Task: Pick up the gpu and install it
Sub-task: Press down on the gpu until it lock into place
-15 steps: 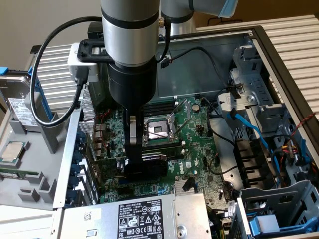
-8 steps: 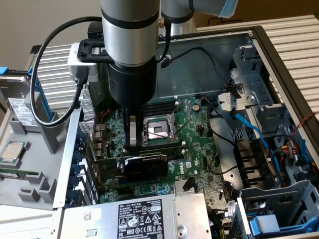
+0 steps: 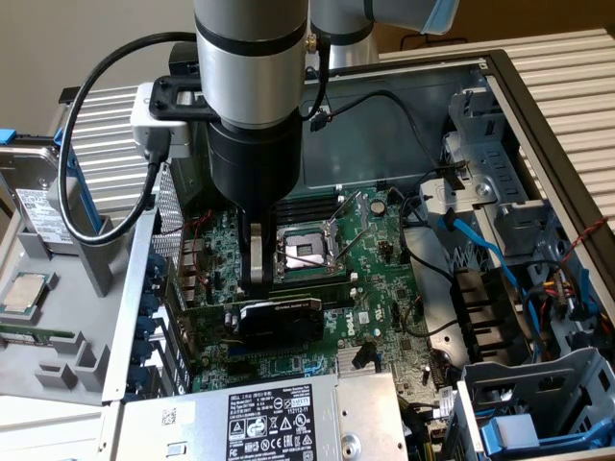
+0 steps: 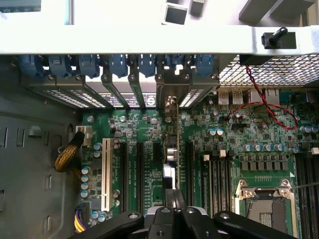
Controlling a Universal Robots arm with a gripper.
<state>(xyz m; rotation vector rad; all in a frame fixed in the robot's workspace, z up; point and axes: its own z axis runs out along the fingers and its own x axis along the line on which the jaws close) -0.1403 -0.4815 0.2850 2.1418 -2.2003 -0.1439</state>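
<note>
The gpu (image 3: pixel 279 319) stands on edge in a slot of the green motherboard (image 3: pixel 375 288), inside the open computer case. Its black fan shroud faces the camera in the exterior view. In the wrist view the gpu (image 4: pixel 177 144) shows edge-on as a thin line, with its silver bracket against the rear slot openings. My gripper (image 3: pixel 258 284) hangs straight down over the card's end towards the exterior view's left. The fingers are shut together, with their tips at the card's top edge. I cannot tell whether they pinch the card. In the wrist view the gripper (image 4: pixel 174 198) sits in line with that edge.
The CPU socket (image 3: pixel 306 252) lies just behind the card. The power supply (image 3: pixel 279 423) is close in front of it. Drive cages and blue cables (image 3: pixel 500 259) fill the exterior view's right. A loose processor (image 3: pixel 24 293) and a memory stick (image 3: pixel 34 334) rest outside the case on the exterior view's left.
</note>
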